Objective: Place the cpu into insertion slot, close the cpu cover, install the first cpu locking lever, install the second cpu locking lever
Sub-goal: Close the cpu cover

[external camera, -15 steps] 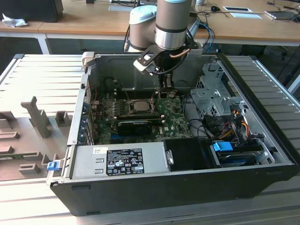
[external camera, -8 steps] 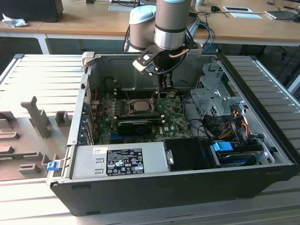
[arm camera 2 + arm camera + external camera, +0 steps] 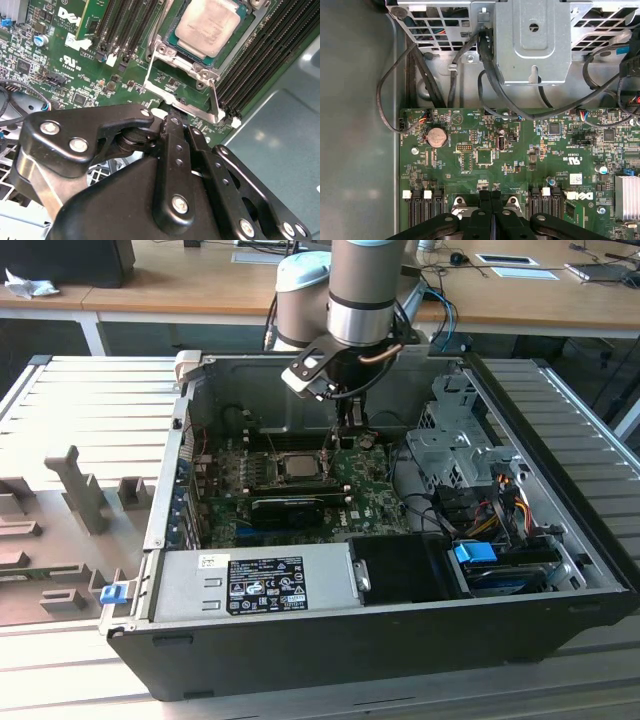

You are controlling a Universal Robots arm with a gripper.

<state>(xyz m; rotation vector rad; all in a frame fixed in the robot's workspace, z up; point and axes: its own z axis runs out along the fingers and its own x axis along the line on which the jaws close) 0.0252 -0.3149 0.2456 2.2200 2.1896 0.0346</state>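
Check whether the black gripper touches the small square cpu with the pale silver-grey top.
Apart. In the second wrist view the cpu lies beyond the silvery cpu cover frame, well clear of the gripper.

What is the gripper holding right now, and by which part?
Nothing: the gripper has its jaws closed with nothing between them. The cpu lies beyond, not held.

One cpu, one cpu cover, one pincer.
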